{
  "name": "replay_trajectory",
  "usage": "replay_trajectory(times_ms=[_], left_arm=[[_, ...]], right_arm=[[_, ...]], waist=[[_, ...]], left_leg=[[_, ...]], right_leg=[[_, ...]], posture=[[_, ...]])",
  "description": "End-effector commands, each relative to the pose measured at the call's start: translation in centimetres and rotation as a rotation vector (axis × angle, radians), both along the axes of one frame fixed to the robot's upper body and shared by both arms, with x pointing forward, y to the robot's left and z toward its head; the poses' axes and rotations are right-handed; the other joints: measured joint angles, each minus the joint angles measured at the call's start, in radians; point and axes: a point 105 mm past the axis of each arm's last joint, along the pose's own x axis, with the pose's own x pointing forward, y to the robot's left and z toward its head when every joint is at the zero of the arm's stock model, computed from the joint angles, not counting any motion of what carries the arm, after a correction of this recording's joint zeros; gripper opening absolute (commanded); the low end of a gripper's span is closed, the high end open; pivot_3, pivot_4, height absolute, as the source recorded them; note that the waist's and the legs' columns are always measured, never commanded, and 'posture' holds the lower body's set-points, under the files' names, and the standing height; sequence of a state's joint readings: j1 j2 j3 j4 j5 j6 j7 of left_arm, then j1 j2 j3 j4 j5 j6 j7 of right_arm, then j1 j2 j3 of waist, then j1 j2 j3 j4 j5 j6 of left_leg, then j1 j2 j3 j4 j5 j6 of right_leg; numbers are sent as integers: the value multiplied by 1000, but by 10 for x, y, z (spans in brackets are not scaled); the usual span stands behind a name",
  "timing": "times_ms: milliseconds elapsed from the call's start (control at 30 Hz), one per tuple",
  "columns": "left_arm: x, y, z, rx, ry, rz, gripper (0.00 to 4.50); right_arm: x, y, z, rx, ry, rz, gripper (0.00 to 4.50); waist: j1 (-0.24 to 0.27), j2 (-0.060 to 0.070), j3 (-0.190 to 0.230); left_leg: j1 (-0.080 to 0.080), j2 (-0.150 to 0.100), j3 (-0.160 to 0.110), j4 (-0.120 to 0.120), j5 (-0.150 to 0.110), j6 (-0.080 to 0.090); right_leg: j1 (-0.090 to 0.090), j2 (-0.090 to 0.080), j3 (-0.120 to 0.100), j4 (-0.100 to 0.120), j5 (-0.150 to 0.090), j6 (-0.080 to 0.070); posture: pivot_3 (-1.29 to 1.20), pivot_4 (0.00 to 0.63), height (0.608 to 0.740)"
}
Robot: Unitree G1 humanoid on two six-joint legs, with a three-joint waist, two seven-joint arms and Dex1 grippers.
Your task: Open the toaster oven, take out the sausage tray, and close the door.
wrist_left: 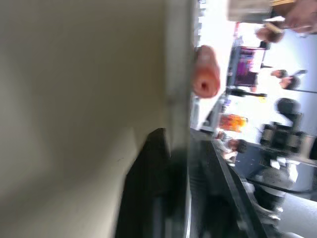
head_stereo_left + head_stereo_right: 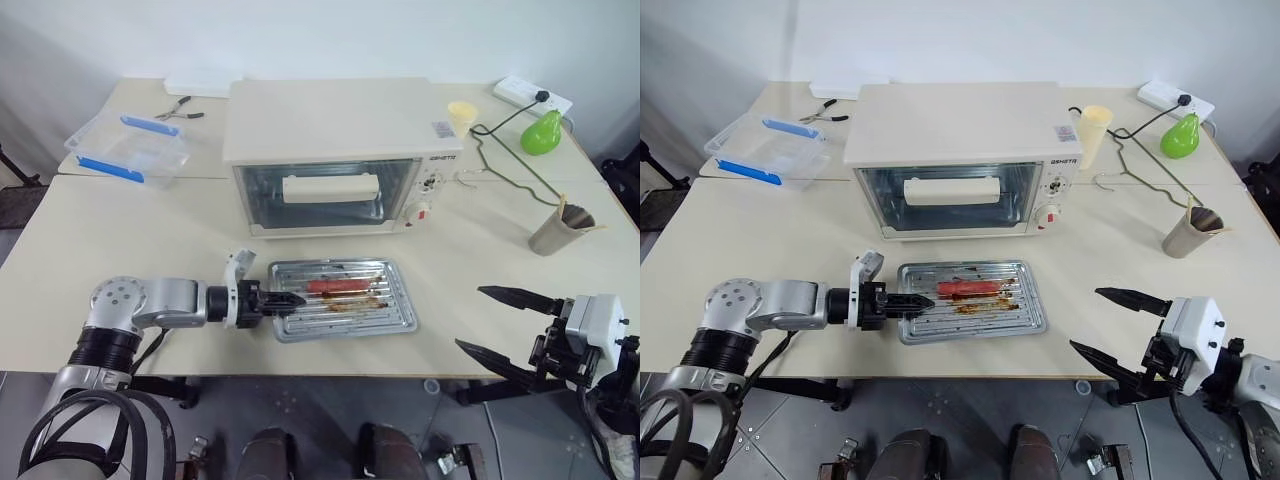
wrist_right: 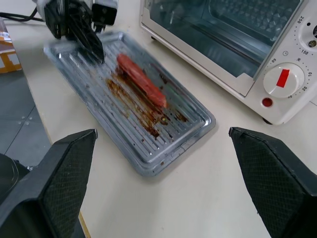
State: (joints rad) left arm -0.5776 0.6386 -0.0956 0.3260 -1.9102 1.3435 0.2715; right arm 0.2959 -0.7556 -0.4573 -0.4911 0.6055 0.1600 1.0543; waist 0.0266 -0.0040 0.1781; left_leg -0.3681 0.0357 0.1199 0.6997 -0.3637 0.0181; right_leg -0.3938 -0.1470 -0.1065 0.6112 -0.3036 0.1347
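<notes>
**While the tray sat out on the table, the oven looked shut**

With the tray [image 2: 400, 300] as the middle of the dial, the oven [image 2: 330, 120] stood at twelve. Its door [image 2: 265, 195] was upright and the handle [image 2: 330, 187] flat across the glass, so I judged it closed. The tray lay flat just in front of it, apart from the oven's base, with a red sausage [image 2: 337, 285] and brown grease on the ridges. That spot made sense: straight out of the oven mouth and set down at the nearest free patch.

At nine, the left gripper [image 2: 295, 299] lay low and level along the table [image 2: 150, 240], its tip right on the tray's left rim. That was a side-on hold for sliding or carrying a shallow pan without tipping it. Whether it clamped that rim or had let go, I could not tell; the wrist view was too blurred.

Down at four, the right gripper [image 2: 470, 318] hung over the table's near edge with its jaws spread wide and nothing between them. It was well apart from the tray, parked clear of the work, by my reading.

As for room, the tray's near rim sat close to the table's front edge, so pulling it further that way would have been risky. Bare tabletop lay open from eight to ten for the left arm to back out. A metal cup [image 2: 558, 232] at two and a clear box [image 2: 128, 148] at ten were both well away.
</notes>
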Motion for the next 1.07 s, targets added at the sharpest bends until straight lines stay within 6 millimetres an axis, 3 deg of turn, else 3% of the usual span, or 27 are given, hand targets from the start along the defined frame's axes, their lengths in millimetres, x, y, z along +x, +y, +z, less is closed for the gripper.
replay_trajectory(times_ms=[33, 167, 233, 333, 433, 500, 567, 667, 867, 1067], left_arm=[[0, -1, 15, 0, -102, -8, 1984], [-1, 10, 28, 5, -198, 20, 3137], [0, 24, 34, 80, -301, 48, 3677], [-14, 41, 34, 181, -375, -12, 4471], [-14, 74, 39, 230, -489, 83, 4471], [-13, 113, 55, 296, -720, 176, 4471], [-28, 144, 70, 379, -966, 142, 4471], [-46, 170, 69, 510, -1076, 79, 4471], [-59, 199, 65, 677, -1247, 32, 4471], [-68, 191, 61, 699, -1320, -109, 4471]], right_arm=[[-2, 6, 6, 11, -24, 22, 4500], [0, 7, 4, 8, -20, 36, 4500], [1, 8, 4, 6, -18, 50, 4500], [3, 9, 3, 3, -15, 67, 4500], [6, 10, 3, -2, -5, 94, 4500], [9, 8, 4, -7, 16, 125, 4500], [10, 5, 8, -16, 26, 155, 4500], [19, 1, 16, -12, 10, 165, 4500], [27, -2, 21, -61, 4, 226, 4500], [30, 0, 19, -78, 7, 259, 4500]], waist=[[-1, 0, 0], [-3, 0, 0], [-4, 0, 0], [-7, 0, 0], [-5, 1, 0], [-8, 1, 0], [-16, -1, 1], [-22, -1, 1], [-9, 0, 1], [-9, -2, 1]], left_leg=[[0, 0, 0, 0, 0, 0], [0, 0, 0, -1, 0, 0], [0, 0, 0, -1, 0, -1], [0, 1, 2, -2, 0, -1], [0, 1, 3, -2, 0, -1], [0, 1, 3, -2, 0, -2], [-1, 2, 5, -3, 0, -2], [-2, 4, 16, -5, -1, -3], [-2, 5, 20, -6, -2, -2], [-2, 9, 28, -6, -3, -2]], right_leg=[[0, 0, 0, 0, 0, 0], [0, 0, 0, 0, 0, 0], [0, 0, 0, 0, 0, 0], [-1, 1, -1, -1, 0, 0], [-2, 1, 0, -1, 0, 0], [-2, 1, 0, -2, 0, 0], [-4, 2, -1, -3, 0, 0], [-7, 2, -3, -4, -1, -2], [-10, 1, -2, -3, -1, -2], [-16, 0, -3, 1, 0, -1]], posture=[[0, 150, 740], [0, 150, 740], [0, 150, 740], [0, 150, 740], [0, 150, 740], [0, 150, 740], [0, 150, 740], [0, 150, 740], [0, 150, 740], [0, 150, 740]])
